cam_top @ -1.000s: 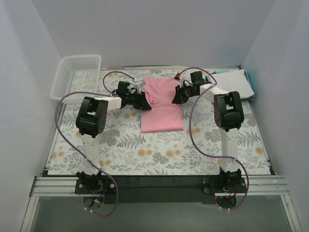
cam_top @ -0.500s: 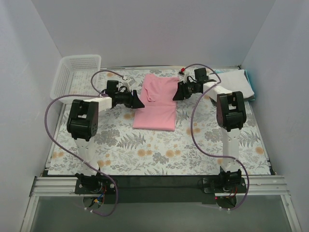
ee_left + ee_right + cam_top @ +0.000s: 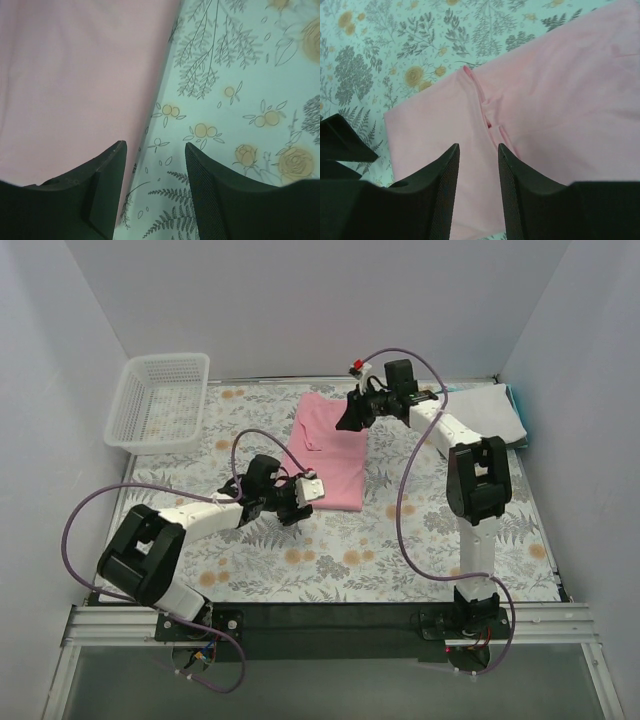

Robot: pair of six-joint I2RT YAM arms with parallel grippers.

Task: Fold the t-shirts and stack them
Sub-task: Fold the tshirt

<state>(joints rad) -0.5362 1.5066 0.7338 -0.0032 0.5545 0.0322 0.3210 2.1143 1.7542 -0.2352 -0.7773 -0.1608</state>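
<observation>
ok, left gripper (image 3: 155, 150) (7 o'clock hem of pink t-shirt (image 3: 330, 450)) and right gripper (image 3: 478, 147) (1 o'clock) both half-open, empty. risk: left pinches tablecloth (image 3: 240, 100) too, or one layer, skewing fold.

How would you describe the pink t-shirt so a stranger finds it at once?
On the floral tablecloth, look to the middle of the far half. There lies the pink t-shirt, folded into a long strip. It is the only pink cloth: the folded white shirts lie in the far right corner, the white mesh basket in the far left.
</observation>
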